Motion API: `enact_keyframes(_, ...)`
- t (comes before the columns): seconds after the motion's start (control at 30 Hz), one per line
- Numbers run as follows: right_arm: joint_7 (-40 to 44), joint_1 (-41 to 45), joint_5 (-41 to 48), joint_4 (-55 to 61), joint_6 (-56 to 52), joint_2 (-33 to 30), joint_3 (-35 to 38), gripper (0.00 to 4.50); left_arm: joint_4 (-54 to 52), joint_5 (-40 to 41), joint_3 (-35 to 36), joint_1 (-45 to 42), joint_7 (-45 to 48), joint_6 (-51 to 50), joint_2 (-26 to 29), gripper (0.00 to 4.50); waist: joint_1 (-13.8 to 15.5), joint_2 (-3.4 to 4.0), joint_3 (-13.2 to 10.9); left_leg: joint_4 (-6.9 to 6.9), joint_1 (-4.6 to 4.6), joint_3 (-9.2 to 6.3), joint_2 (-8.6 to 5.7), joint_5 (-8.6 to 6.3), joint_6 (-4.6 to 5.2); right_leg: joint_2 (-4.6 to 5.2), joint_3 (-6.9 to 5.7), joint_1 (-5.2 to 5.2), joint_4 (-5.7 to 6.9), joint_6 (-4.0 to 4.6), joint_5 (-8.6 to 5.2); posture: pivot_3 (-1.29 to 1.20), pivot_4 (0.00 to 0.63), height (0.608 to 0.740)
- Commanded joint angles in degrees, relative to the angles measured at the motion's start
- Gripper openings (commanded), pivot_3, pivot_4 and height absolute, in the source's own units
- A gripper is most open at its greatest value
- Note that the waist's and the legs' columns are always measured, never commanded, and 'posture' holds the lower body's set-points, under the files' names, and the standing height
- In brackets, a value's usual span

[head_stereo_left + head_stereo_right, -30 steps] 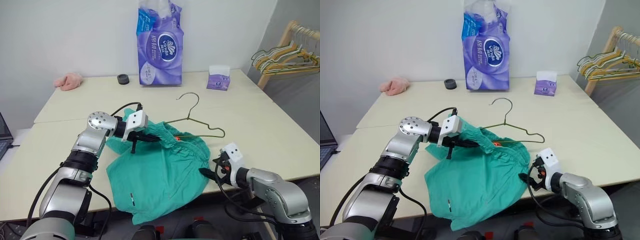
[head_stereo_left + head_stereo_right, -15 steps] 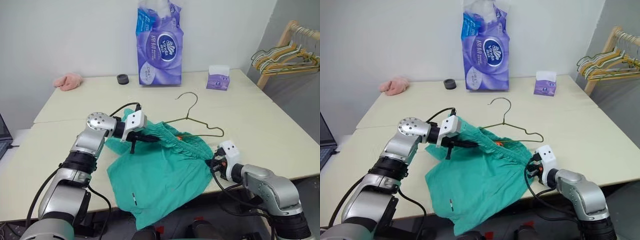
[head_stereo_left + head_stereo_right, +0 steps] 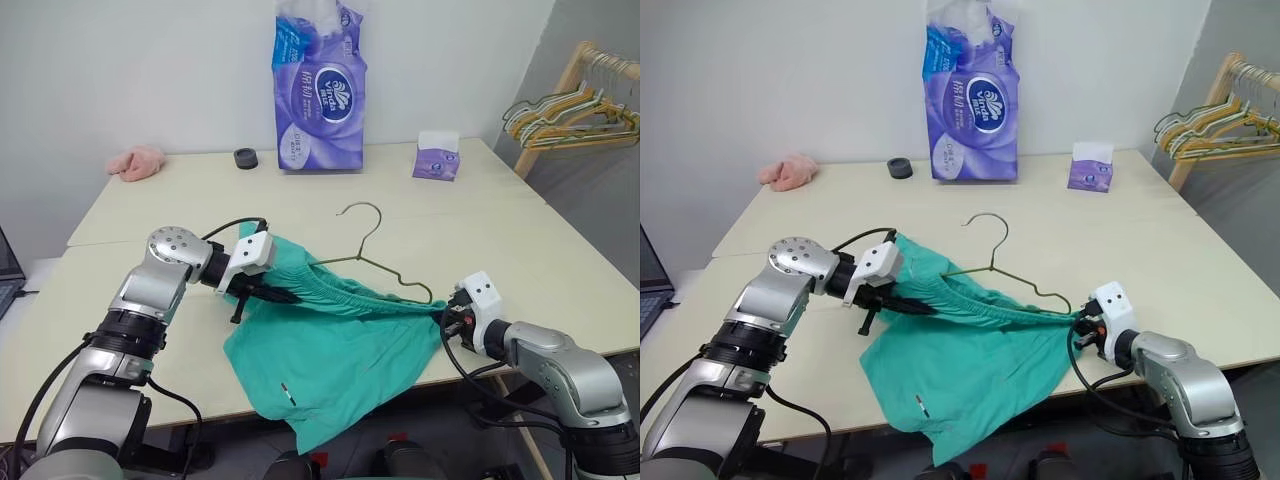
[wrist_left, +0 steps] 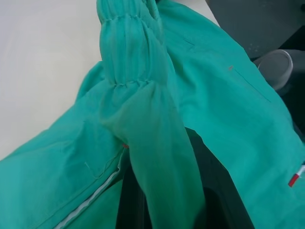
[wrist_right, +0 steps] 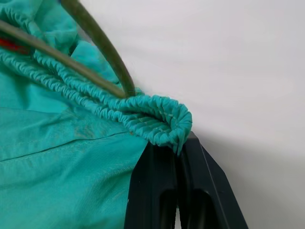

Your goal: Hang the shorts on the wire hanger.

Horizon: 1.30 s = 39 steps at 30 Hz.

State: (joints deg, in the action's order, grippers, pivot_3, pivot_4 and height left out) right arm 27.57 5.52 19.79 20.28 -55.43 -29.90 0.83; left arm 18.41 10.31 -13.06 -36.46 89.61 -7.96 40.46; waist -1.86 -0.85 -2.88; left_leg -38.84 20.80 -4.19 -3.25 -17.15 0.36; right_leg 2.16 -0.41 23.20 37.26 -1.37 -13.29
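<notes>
I have the shorts [image 3: 335, 345] stretched over the surface [image 3: 540, 250], left fingers [image 3: 902, 305] and right fingers [image 5: 183, 191] each clenched on a waistband end. The wire hanger [image 3: 372, 262] sits in the waistband; I should keep tension even while lifting.

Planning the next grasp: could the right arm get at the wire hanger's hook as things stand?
Probably not yet. The right gripper is shut on the shorts waistband, stretched taut with the left gripper. The wire hanger hook lies bare on the table; the right gripper must release first.
</notes>
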Motion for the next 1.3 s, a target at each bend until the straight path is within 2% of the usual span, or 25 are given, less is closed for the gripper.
enact_keyframes(0.03, -0.63, 0.25, 0.06, 0.88, 0.21, -1.26, 2.89, 0.0, -1.52, -0.3, 0.51, -0.37, 0.18, 0.56, 1.46, 0.01, -0.02, 0.0, 0.0, 0.0, 0.0, 0.0, 0.0, 0.0, 0.0, 0.0, 0.0, 0.0, 0.0, 0.0, 0.0, -0.1, 0.027, 0.74)
enact_keyframes(0.3, -0.83, -0.28, 0.92, 0.39, -1.12, -1.11, 3.54, 0.0, -2.93, 5.89, 4.85, -2.98, -5.29, -6.21, -3.04, 0.01, 0.0, 0.0, 0.0, 0.0, 0.0, 0.0, 0.0, -0.01, 0.01, 0.0, 0.0, -0.01, 0.0, -0.01, 0.0, -0.1, 0.028, 0.74)
enact_keyframes(0.63, -1.24, -0.02, 1.96, -0.23, -2.24, -0.8, 4.39, 0.0, -5.98, 6.4, 3.11, -1.63, -1.24, -7.56, 0.13, 0.01, -0.07, 0.02, -0.01, 0.01, 0.0, 0.0, 0.02, -0.01, 0.01, 0.0, 0.01, 0.01, 0.0, 0.0, 0.0, -0.1, 0.02, 0.74)
enact_keyframes(1.3, -0.98, -0.34, 4.19, 5.05, -5.08, -2.09, 5.03, 0.0, -0.27, 0.67, 0.6, -2.25, -2.79, 2.64, -1.69, 0.01, -0.13, 0.03, 0.02, 0.01, 0.0, 0.03, 0.01, -0.01, 0.01, 0.01, 0.03, 0.0, -0.01, 0.0, 0.0, -0.13, 0.016, 0.74)
